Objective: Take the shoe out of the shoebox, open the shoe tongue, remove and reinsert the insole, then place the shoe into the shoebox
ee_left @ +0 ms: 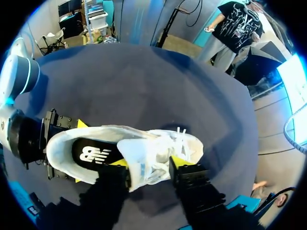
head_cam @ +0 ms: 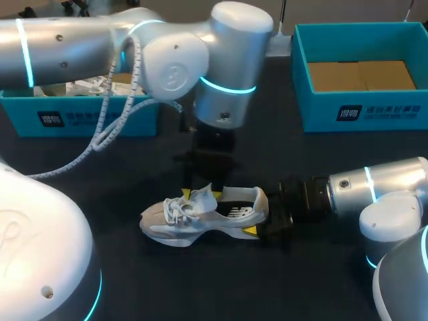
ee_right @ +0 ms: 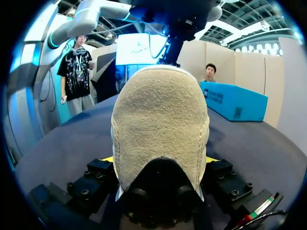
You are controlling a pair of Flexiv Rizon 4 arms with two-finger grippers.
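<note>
A white sneaker with a black insole lies on the dark table, toe to the left. My left gripper comes straight down over its middle. In the left wrist view that gripper has its yellow tips on both sides of the raised tongue. My right gripper comes in low from the right and holds the heel. In the right wrist view the beige heel fills the space between the right gripper's fingers.
A teal shoebox with brown cardboard inside stands at the back right. A second teal box holding white paper stands at the back left, partly hidden by my left arm.
</note>
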